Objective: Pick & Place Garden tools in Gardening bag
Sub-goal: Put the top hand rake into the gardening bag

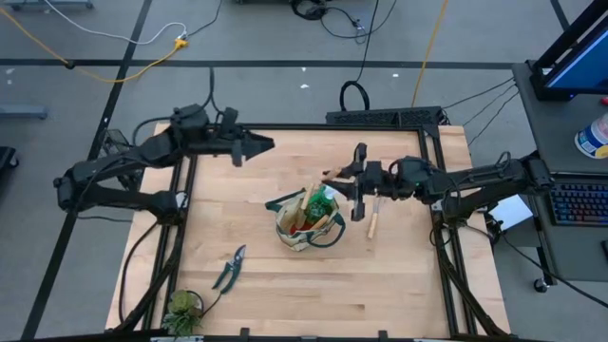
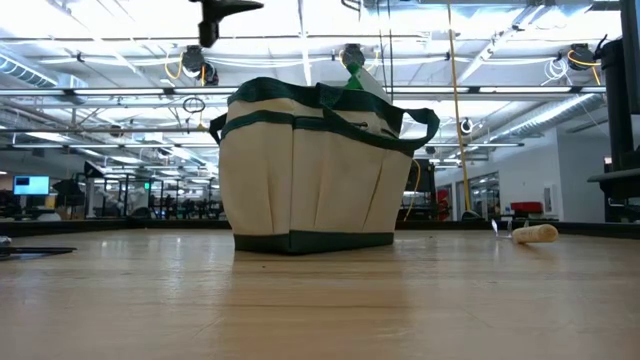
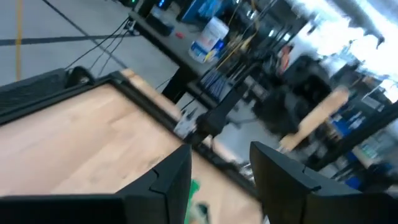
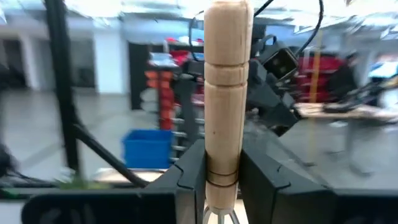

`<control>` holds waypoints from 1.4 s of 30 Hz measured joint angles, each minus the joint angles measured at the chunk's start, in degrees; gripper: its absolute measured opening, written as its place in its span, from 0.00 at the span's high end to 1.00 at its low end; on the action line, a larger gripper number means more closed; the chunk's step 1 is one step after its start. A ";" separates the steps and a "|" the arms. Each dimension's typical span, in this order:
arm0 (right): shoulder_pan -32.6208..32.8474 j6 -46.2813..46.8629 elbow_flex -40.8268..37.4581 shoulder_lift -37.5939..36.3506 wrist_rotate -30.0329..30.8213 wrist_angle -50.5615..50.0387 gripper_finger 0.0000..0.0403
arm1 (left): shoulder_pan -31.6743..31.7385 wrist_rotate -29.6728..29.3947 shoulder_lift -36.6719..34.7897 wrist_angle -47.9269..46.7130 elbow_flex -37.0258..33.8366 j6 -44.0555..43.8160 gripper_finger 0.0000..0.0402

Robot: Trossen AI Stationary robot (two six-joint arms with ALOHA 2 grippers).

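Wooden-handled tool (image 4: 225,93) pinched upright in the right gripper (image 4: 222,177) beside the gardening bag (image 1: 309,220), seemingly ready for dropping in; left gripper (image 3: 221,177) is moving, part open, well clear

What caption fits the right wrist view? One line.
Right gripper clamps a wooden-handled tool upright between its fingers.

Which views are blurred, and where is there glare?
Left wrist view: motion blur over the room behind. Right wrist view: the wooden handle is sharp, the background soft. Low view: bright ceiling lights glare behind the bag. High view: even light, no glare.
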 joint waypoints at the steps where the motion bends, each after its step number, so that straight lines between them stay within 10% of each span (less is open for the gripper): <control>1: 0.00 1.96 0.00 0.40 -1.14 0.98 0.85 | 0.00 -0.10 -0.84 -2.07 0.00 1.29 0.59; 23: 0.61 15.73 -0.04 18.68 -10.41 21.79 0.85 | -1.10 -0.63 -8.42 -20.43 0.00 22.25 0.59; 42: 0.90 12.53 -0.04 28.17 -11.65 20.14 0.85 | -27.08 -27.96 -9.60 -16.18 -2.36 18.60 0.59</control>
